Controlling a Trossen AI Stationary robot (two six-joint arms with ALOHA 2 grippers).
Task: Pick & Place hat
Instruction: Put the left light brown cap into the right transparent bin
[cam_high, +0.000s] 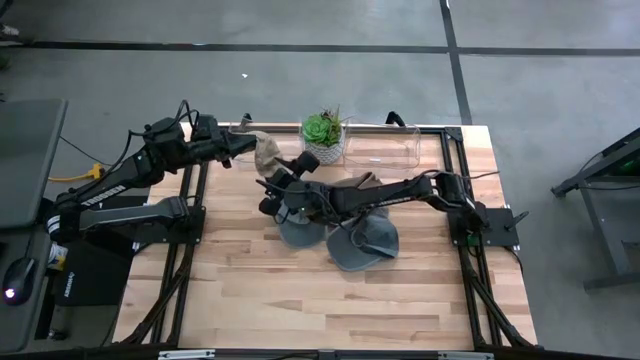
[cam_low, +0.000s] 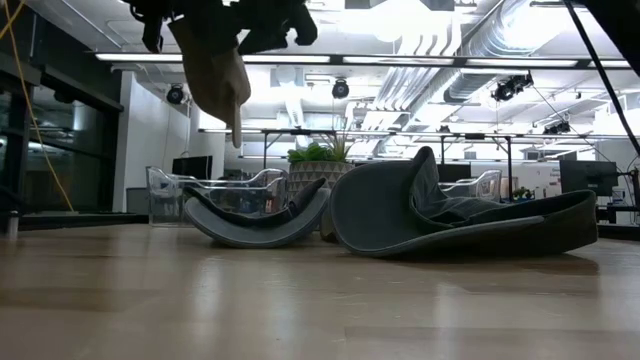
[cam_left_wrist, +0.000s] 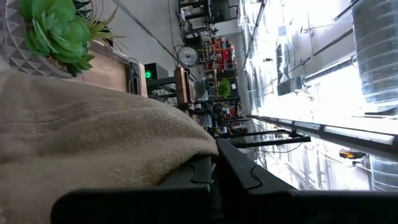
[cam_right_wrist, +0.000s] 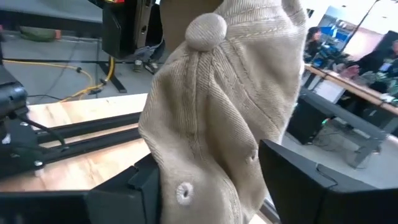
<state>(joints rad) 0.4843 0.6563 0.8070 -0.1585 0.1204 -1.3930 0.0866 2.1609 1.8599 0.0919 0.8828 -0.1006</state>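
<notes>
A beige cloth cap (cam_high: 266, 154) hangs high over the table's far left part, with my left gripper (cam_high: 246, 146) shut on it. In the low view the cap (cam_low: 215, 75) dangles well above the wood. My right gripper (cam_right_wrist: 211, 163) reaches in level from the table's right and stands open. Its two fingers are on either side of the cap's crown (cam_right_wrist: 211, 106), below the top button (cam_right_wrist: 206, 30). Two grey hats (cam_high: 300, 232) (cam_high: 362, 243) lie on the table under my right arm, resting on their brims. My left gripper pinches the cap's beige cloth (cam_left_wrist: 186, 155) between its shut fingers, coming in level from the table's left. Which part of the cap this is, I cannot tell. The cap hangs below the fingers, clear of the table. My right gripper: whether either finger touches the crown cannot be told.
A potted succulent (cam_high: 323, 132) and a clear plastic box (cam_high: 385, 146) stand at the table's far edge, just right of the cap. The nearest third of the wooden table (cam_high: 300, 310) holds nothing.
</notes>
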